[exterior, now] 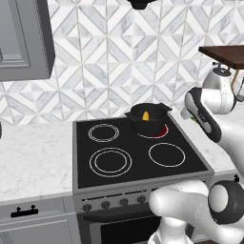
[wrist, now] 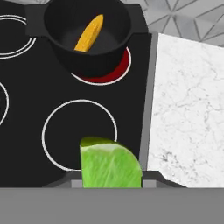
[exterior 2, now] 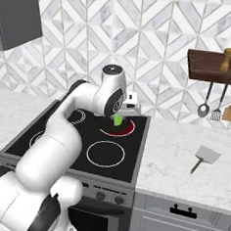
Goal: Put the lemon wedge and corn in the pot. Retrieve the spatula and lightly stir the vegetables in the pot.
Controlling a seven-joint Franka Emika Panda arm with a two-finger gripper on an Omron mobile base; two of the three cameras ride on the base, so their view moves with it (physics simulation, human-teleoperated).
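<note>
Lemon wedge (wrist: 110,162), bright green with a paler cut face, sits pinched in the end effector (wrist: 111,179), whose jaws stand narrowed onto it; in the right base view the same green wedge (exterior 2: 117,120) hangs under the hand above the stove's right side. It looks light and firm-skinned but wet and slippery on its cut faces, so the present hold across its flanks seems sensible, and a gentle release should do since it will not break.

In the hand view the pot (wrist: 89,37) lies at about 12 o'clock from the wedge, well apart from it, a small black round vessel with low straight walls standing on the glowing red burner (wrist: 111,74). Corn (wrist: 89,33), a slim yellow-orange piece, already lies inside it on a slant. The wedge is not yet over the pot's mouth, so carrying it that way is probably the step in hand.

Farther out, at about 3 o'clock of the stove (exterior 2: 86,135) in the right base view, the spatula (exterior 2: 206,157) lies flat on the white marble bench (exterior 2: 182,167): a light-grey squarish blade on a slim dark handle. It looks stiff and light; the handle is the natural place to grasp. Ladles (exterior 2: 204,107) hang beneath a dark shelf (exterior 2: 209,66) beyond it.
</note>
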